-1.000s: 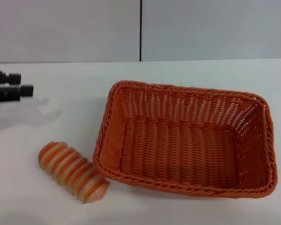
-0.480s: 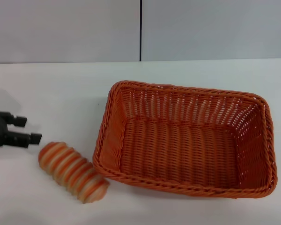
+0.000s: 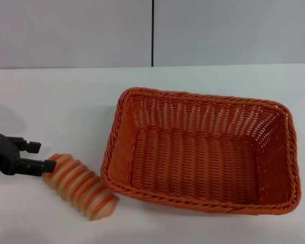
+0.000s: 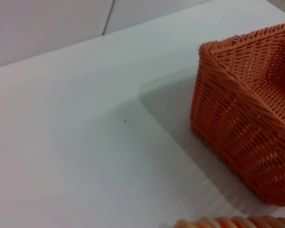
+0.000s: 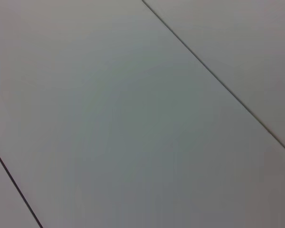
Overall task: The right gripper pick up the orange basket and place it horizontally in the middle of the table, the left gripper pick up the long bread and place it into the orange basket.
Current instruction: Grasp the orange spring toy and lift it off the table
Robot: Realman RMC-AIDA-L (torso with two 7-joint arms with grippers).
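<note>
The orange basket [image 3: 203, 150] lies lengthwise across the white table [image 3: 66, 101], right of centre, and it holds nothing. Its corner [image 4: 249, 109] fills one side of the left wrist view. The long bread [image 3: 80, 186], striped orange and cream, lies on the table just left of the basket's near corner; only its ridged edge [image 4: 237, 222] shows in the left wrist view. My left gripper [image 3: 40, 156] is open at the bread's far-left end, one fingertip touching or almost touching it. The right gripper is out of view.
A grey panelled wall [image 3: 152, 30] with a dark vertical seam stands behind the table. The right wrist view shows only grey panels [image 5: 133, 114] with seams.
My left gripper came down from the far left of the table and moved right and nearer, reaching the bread's end. The bread and basket have not moved.
</note>
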